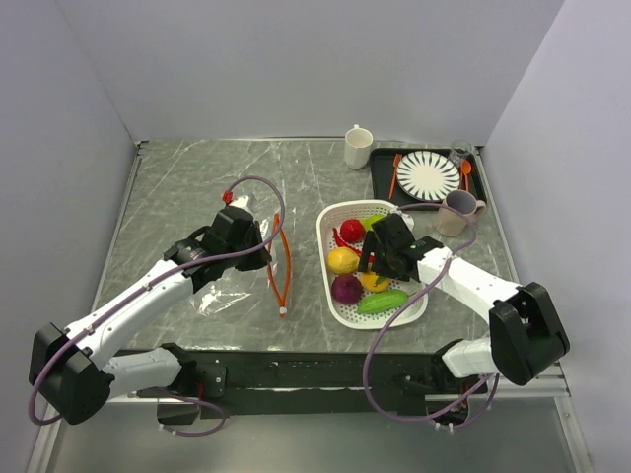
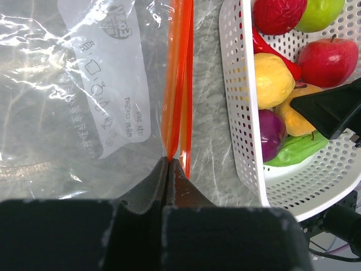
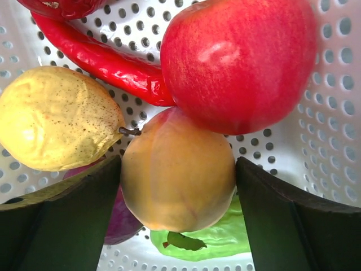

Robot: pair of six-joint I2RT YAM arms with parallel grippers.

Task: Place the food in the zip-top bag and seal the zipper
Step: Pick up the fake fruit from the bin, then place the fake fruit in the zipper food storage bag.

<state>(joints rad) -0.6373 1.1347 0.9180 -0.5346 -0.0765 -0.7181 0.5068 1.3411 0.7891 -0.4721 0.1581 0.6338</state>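
On the left, our left arm (image 1: 138, 296) reaches forward over the desk (image 1: 177, 187). The left fingers (image 2: 167, 178) are pressed together, pinching the orange-red zipper (image 2: 179, 84) of the zip-top bag (image 2: 51, 113), which lies beside the white basket (image 1: 321, 232). The bag's white label (image 2: 107, 79) carries print that looks reversed; we cannot read it. On the right, our right arm (image 1: 463, 281) bends in over the basket. The right fingers (image 3: 67, 226) are spread either side of an orange fruit (image 3: 177, 180) among the food (image 1: 342, 259).

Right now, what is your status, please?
Left fingers shut on zipper; bag looks empty. Right fingers either side of orange fruit in basket, grip unconfirmed. Red apple lies against it.
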